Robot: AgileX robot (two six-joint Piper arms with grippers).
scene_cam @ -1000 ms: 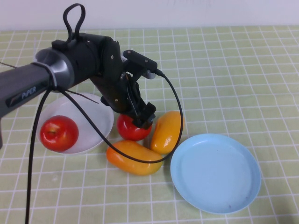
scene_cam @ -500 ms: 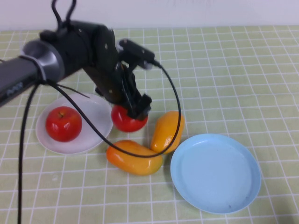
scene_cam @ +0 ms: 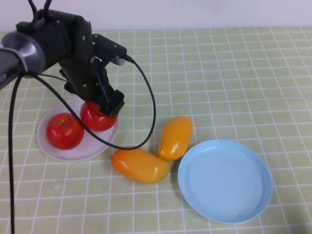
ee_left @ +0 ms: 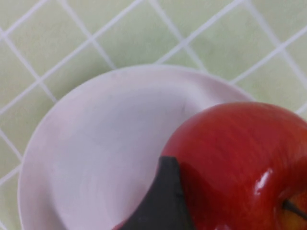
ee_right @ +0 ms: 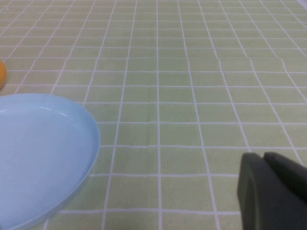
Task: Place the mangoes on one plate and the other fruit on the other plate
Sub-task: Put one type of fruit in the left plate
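Note:
My left gripper is shut on a red apple, holding it over the right part of the white plate. In the left wrist view that apple fills the lower right, above the white plate, with one dark finger against it. A second red apple lies on the plate's left side. Two orange-yellow mangoes lie on the cloth: one in front, one beside the light blue plate. My right gripper is shut and empty, near the blue plate, and does not show in the high view.
A green checked cloth covers the table. The left arm's black cable loops down towards the mangoes. A sliver of orange mango shows at the edge of the right wrist view.
My left gripper has carried the red apple leftwards, from beside the mangoes to above the white plate. The mangoes and the blue plate have not moved.

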